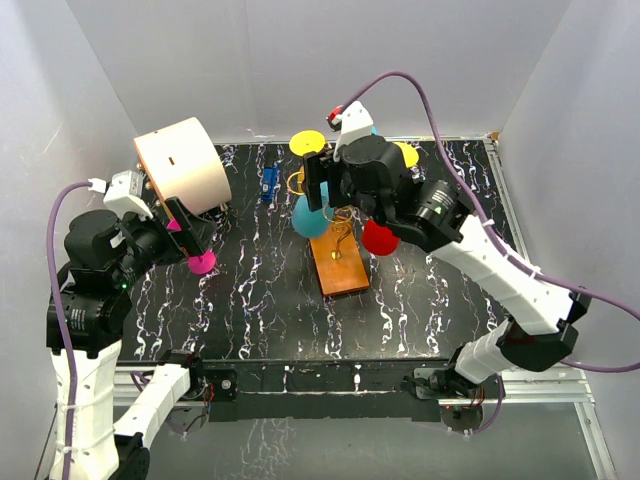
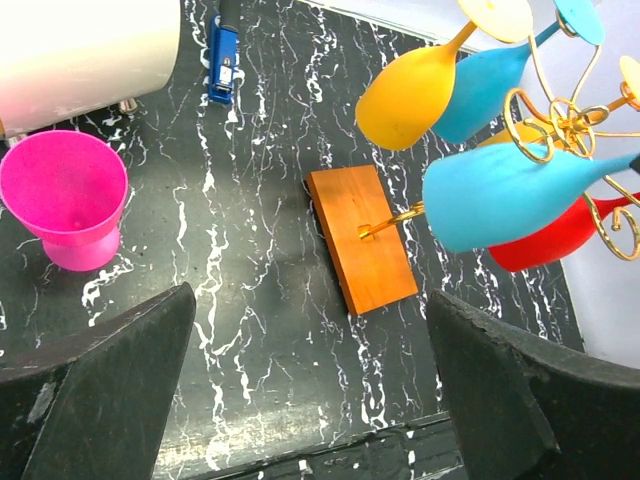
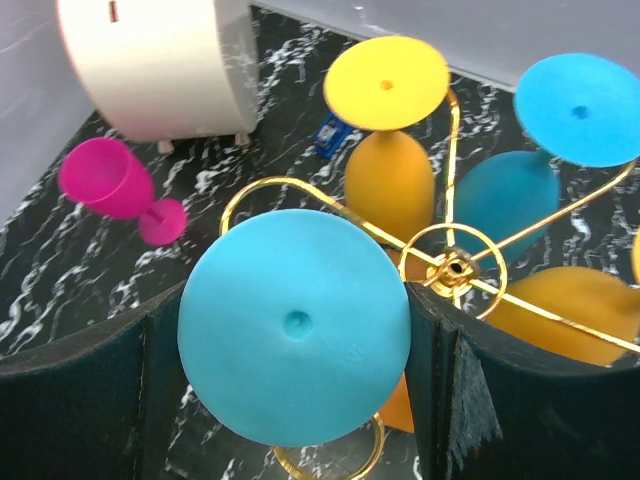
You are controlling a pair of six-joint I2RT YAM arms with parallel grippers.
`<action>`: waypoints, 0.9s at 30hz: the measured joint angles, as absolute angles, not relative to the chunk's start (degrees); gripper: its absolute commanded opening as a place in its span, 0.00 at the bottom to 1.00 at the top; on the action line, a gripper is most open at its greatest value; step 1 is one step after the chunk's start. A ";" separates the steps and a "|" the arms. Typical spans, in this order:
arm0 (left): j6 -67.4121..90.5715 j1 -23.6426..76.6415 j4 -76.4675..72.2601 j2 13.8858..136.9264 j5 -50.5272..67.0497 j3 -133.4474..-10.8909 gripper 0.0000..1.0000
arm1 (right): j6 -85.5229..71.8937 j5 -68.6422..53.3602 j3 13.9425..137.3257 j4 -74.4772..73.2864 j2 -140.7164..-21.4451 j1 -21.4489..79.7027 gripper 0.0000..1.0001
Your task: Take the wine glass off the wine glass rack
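Blue glass [image 3: 295,300] hangs foot-up on the rack [image 3: 455,268], its foot between the fingers of the right pincer [image 3: 297,340], gripped or not I cannot tell; the open left pincer [image 2: 310,380] is well apart.

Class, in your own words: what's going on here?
The right gripper hangs over the wine glass rack, its fingers flanking the foot of a light blue wine glass hanging there; a firm grip cannot be confirmed. The left gripper is open and empty, near a pink glass standing on the table.
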State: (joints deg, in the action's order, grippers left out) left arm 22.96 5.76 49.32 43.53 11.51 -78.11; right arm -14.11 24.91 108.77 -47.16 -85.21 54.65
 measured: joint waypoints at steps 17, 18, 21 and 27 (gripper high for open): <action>29.19 5.76 45.84 44.03 16.16 -77.82 0.99 | -24.56 1.08 94.72 -31.00 -75.05 54.76 0.63; 29.78 5.76 45.36 43.72 16.58 -77.73 0.99 | -25.78 0.69 92.90 -29.39 -73.76 54.76 0.63; 32.80 5.76 42.39 41.69 18.15 -76.73 0.99 | -30.59 0.54 85.71 -23.83 -67.31 54.76 0.61; 40.77 5.76 33.56 35.03 21.34 -73.28 0.96 | -38.35 3.18 77.93 -13.67 -54.89 54.76 0.60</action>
State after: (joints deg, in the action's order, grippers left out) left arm 40.77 5.76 33.56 35.03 21.34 -73.28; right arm -38.35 3.18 77.93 -13.67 -54.89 54.76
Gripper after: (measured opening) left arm 0.985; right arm 0.729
